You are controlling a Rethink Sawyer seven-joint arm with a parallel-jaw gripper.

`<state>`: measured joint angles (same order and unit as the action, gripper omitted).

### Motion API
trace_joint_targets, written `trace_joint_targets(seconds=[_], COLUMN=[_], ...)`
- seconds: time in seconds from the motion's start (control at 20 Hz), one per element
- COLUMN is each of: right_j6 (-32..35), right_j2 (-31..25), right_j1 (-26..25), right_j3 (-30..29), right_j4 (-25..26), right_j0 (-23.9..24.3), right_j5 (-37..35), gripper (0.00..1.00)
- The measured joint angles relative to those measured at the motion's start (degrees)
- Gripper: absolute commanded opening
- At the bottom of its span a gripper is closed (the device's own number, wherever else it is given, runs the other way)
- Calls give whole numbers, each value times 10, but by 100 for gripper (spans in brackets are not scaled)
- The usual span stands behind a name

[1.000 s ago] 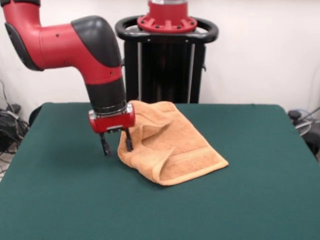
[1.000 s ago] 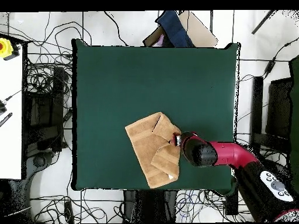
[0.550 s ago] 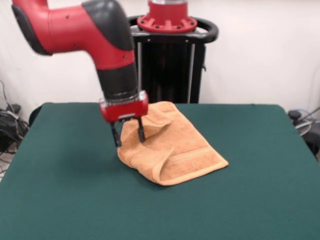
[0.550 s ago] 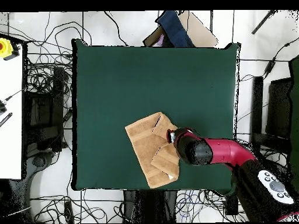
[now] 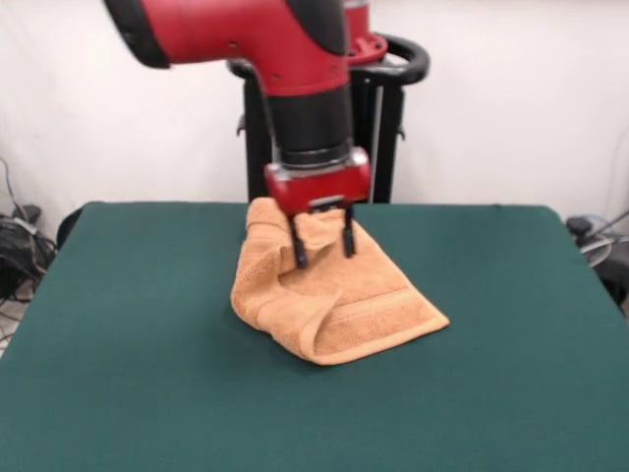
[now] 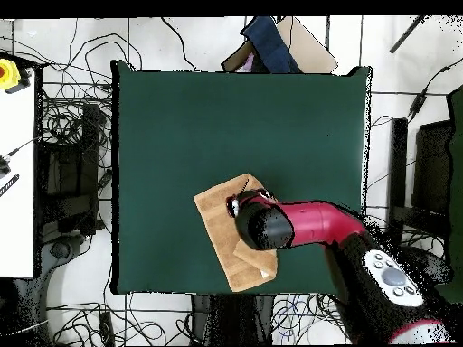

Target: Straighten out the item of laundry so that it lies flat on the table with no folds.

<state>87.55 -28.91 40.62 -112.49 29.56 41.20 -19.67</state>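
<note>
The orange-tan towel point(image 5: 339, 300) lies rumpled and folded over itself on the green table point(image 5: 128, 374), toward the far side near the middle. Its front flap shows a woven band. My gripper point(image 5: 322, 245) hangs just above the towel's raised middle, open, with its two dark fingers point(image 5: 298, 248) spread and nothing between them. In the overhead view the red arm covers much of the towel point(image 6: 215, 217), and the gripper itself is hidden under the wrist point(image 6: 262, 226).
The table point(image 6: 235, 126) stretches wide around the towel on all sides but the far one. Cables and a black stand point(image 5: 324, 128) lie beyond the far edge. A white bench point(image 6: 16, 172) stands off the table at the overhead view's left.
The arm has swung from the towel's left edge to over its middle and risen a little. The gripper stayed open. The towel's top fold has not moved.
</note>
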Motion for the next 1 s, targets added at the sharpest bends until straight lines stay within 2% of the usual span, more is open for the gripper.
trace_joint_targets(seconds=[0.2,0.45,1.0], right_j6=[0,0,0], right_j2=[26,98,231], right_j1=[-27,-81,-115], right_j3=[-2,-2,-7], right_j4=[6,25,28], right_j0=[-39,-88,-159], right_j5=[28,119,202], gripper=[100,100,100])
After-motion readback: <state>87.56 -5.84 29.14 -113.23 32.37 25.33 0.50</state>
